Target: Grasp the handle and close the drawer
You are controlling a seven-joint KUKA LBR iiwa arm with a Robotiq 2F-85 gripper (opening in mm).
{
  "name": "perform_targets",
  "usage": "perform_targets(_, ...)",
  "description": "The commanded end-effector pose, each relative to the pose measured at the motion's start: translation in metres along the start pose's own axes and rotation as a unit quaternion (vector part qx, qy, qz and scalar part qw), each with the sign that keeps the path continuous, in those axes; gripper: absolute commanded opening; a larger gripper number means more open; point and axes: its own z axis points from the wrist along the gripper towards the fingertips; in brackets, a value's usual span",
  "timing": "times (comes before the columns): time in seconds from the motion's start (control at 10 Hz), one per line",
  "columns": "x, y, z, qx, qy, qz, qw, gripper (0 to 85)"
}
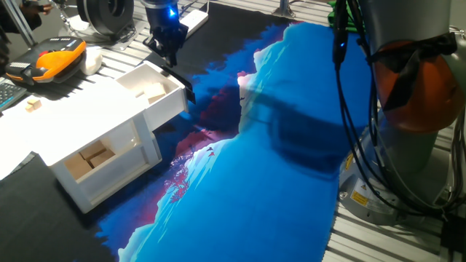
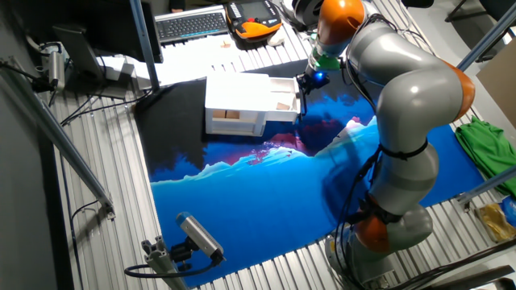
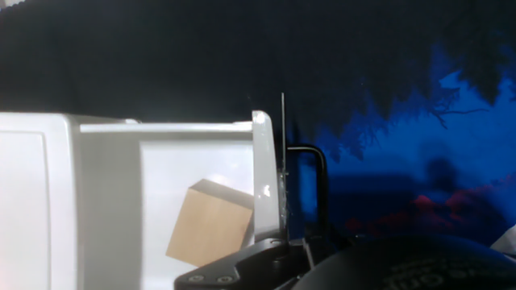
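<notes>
Black gripper (image 3: 322,262) housing fills the bottom of the hand view, directly over the handle (image 3: 310,189), a slim black bar loop standing off the white front panel of the drawer (image 3: 201,173). The claw is nearly shut, but whether it is already clamped on the bar cannot be told.

In one fixed view the drawer (image 1: 149,87) sticks out of the cabinet's upper slot, well open, with the handle (image 1: 182,81) on its outer face and the gripper (image 1: 169,54) at that end. Pale wooden blocks (image 3: 211,221) lie inside.

The bar looks rigid and smooth, probably a little slippery, so the best hold is likely across its straight middle span, fingers either side. The drawer looks thin-walled and light and should slide with a gentle, straight push; an off-axis shove could jam it.

Around it stand the white cabinet (image 1: 95,142), a lower compartment holding another block (image 1: 95,156), and the blue-and-black cloth (image 1: 277,182) covering the table.
</notes>
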Motion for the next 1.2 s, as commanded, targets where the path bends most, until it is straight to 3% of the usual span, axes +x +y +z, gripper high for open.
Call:
perform_targets(0.0, -0.0013, -0.0001, -0.0004, -0.001, 0.001, 0.000, 1.0000, 17.0)
perform_targets(0.7, -0.0051, 0.0029, -0.0015, -0.001, 0.003, -0.001, 1.0000, 17.0)
perform_targets(0.8, -0.0051, 0.0032, -0.0016, -0.002, 0.004, -0.001, 1.0000, 0.0)
perform_targets(1.1, -0.0052, 0.0036, -0.0019, -0.003, 0.006, -0.002, 1.0000, 0.0)
